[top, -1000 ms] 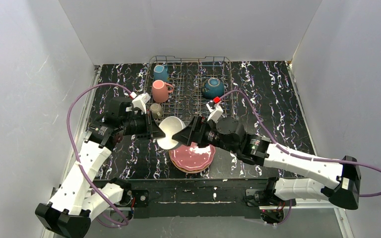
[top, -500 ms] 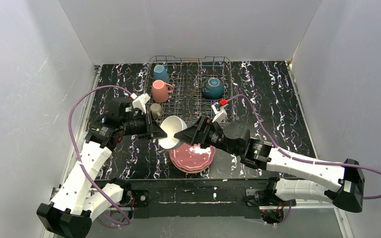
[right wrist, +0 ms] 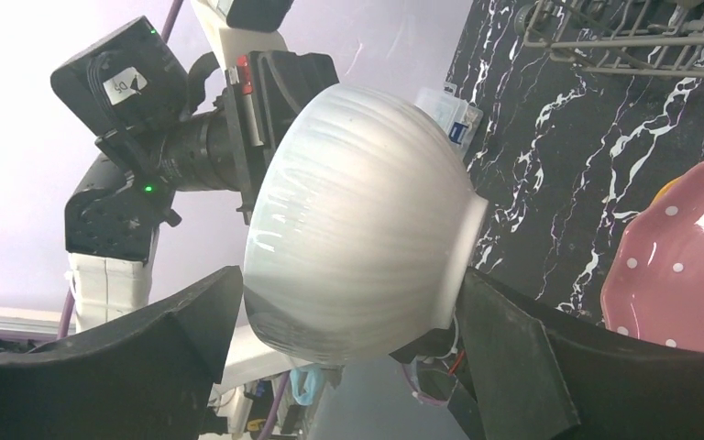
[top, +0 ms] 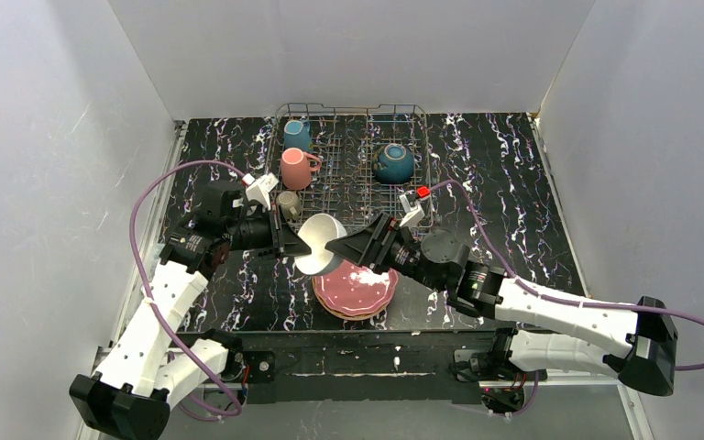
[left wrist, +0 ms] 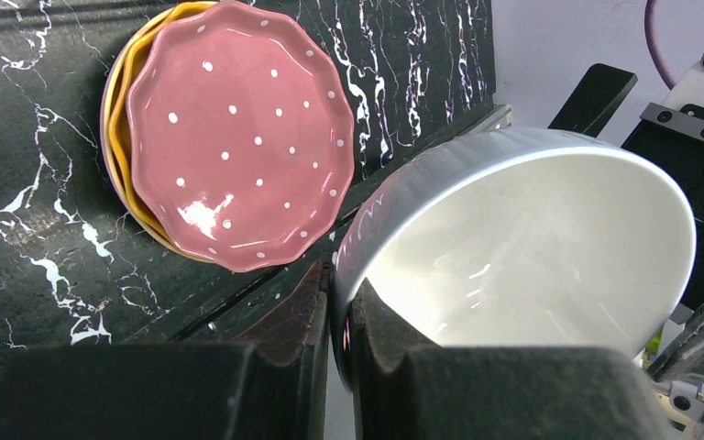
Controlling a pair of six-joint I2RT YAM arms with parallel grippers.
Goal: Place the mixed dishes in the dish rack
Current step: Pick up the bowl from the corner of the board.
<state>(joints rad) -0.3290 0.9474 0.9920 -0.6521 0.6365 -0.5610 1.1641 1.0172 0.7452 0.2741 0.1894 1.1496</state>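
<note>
Nearest the arm bases, a scalloped pink plate [top: 355,291] with white dots lies flat on the black marbled table [top: 504,183], stacked on an orange plate [left wrist: 119,82] whose edge shows beneath it. Just beyond and above this stack, the white bowl [top: 319,240] hangs in the air, tipped on its side with its hollow toward the left arm and its ribbed outside toward the right arm. The left gripper [top: 295,247] is clenched on the bowl's rim, one finger inside the wall and one outside. The right gripper [top: 337,252] is spread wide, its two fingers straddling the bowl's outside, one by the rim and one by the foot; whether they touch the bowl I cannot tell. Farther back stands the dish rack [top: 353,147]. In its left half sit three mugs in a line: the olive-grey mug [top: 288,203] nearest, the pink mug [top: 295,169] behind it, and the teal mug [top: 297,136] in the far left corner. In its right half rests a dark-blue bowl [top: 393,163], well apart from the mugs
</note>
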